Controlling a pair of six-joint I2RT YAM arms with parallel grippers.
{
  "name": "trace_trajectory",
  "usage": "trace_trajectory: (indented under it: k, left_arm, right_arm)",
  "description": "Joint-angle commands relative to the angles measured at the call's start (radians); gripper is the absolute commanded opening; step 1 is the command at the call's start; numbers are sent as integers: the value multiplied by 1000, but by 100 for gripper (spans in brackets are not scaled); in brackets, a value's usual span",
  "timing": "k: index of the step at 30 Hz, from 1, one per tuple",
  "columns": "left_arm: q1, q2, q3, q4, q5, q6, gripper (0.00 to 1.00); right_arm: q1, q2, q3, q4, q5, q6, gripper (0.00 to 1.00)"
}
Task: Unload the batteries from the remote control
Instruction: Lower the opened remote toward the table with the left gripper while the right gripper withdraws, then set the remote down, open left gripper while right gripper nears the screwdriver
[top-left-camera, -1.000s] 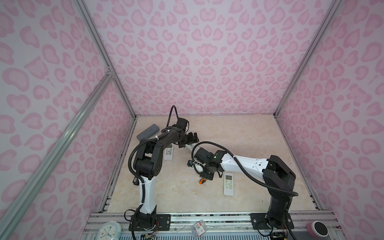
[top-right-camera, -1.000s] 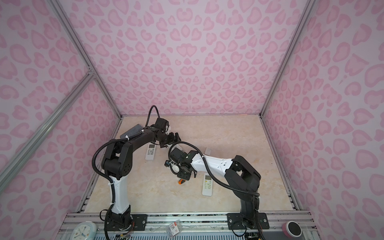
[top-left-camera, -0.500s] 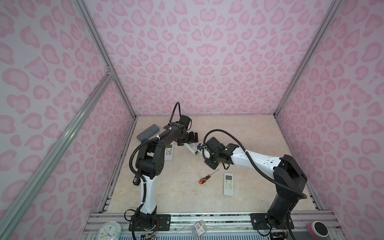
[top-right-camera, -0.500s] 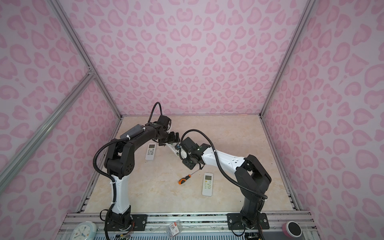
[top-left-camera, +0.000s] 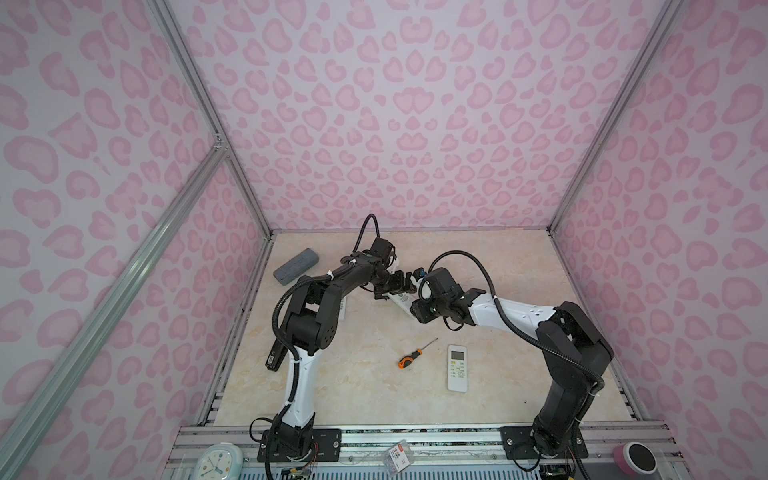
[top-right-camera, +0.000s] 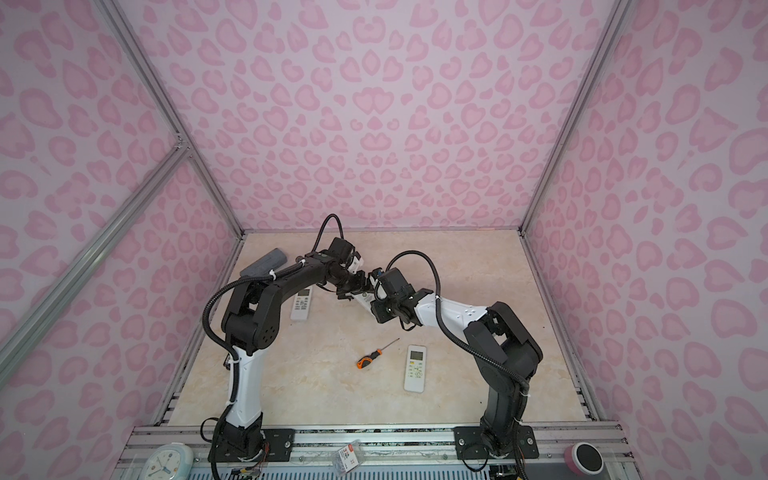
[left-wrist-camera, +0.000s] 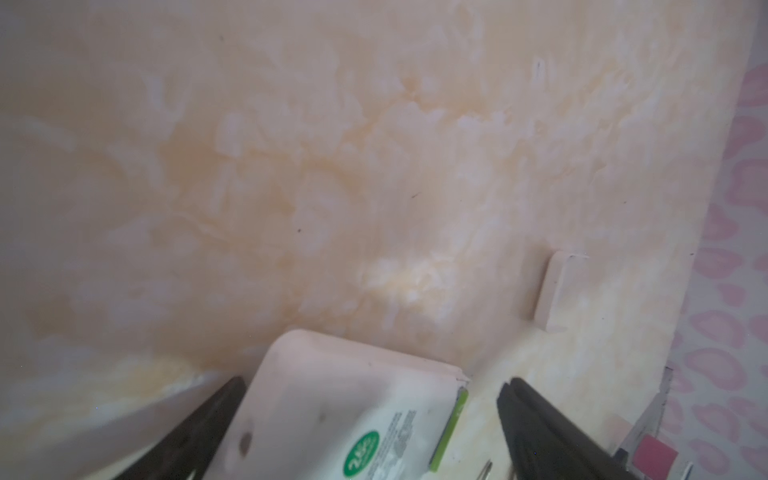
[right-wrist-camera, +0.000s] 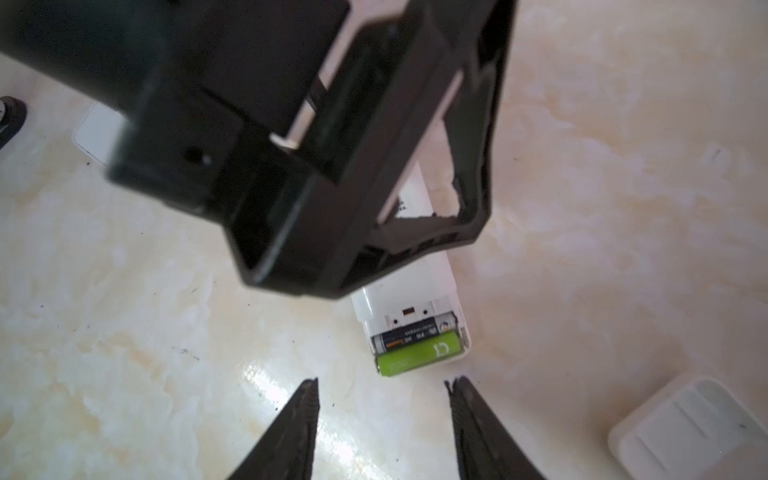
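Up from beside the screwdriver (top-left-camera: 411, 357), which lies on the table (top-left-camera: 498, 270), my right gripper (right-wrist-camera: 381, 384) has swung over to the remote (right-wrist-camera: 409, 291). Its fingers stand apart and empty, just short of the open bay, where the dark battery (right-wrist-camera: 409, 332) and green battery (right-wrist-camera: 417, 353) lie side by side. My left gripper (left-wrist-camera: 372, 381) straddles the remote's other end, jaws wide, with a gap on one side.

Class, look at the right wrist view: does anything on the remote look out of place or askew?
Yes. The remote control has its battery bay open; a white cover plate lies apart on the table. The green battery sits straight in the bay, like the dark battery seated beside it.
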Motion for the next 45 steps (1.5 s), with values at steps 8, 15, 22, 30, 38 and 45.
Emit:
trace_trajectory:
  k: [8,15,22,30,38,45]
  left_arm:
    - [33,19,-7,9,168,-12,97]
    - [55,26,-1,14,198,-18,98]
    - [71,29,1,26,247,-24,98]
    - [97,47,-8,45,361,-46,98]
    - [101,35,-7,26,358,-51,98]
    - [109,-20,-33,4,261,-50,98]
  right_arm:
    - [2,107,18,188,92,-59,64]
    - [2,201,100,177,27,-71,64]
    - [0,236,105,220,-78,-56,64]
    - [-37,210,-42,440,-191,38,64]
    - [-38,242,-15,397,-151,32,61]
    - [-35,254,41,243,43,78,46]
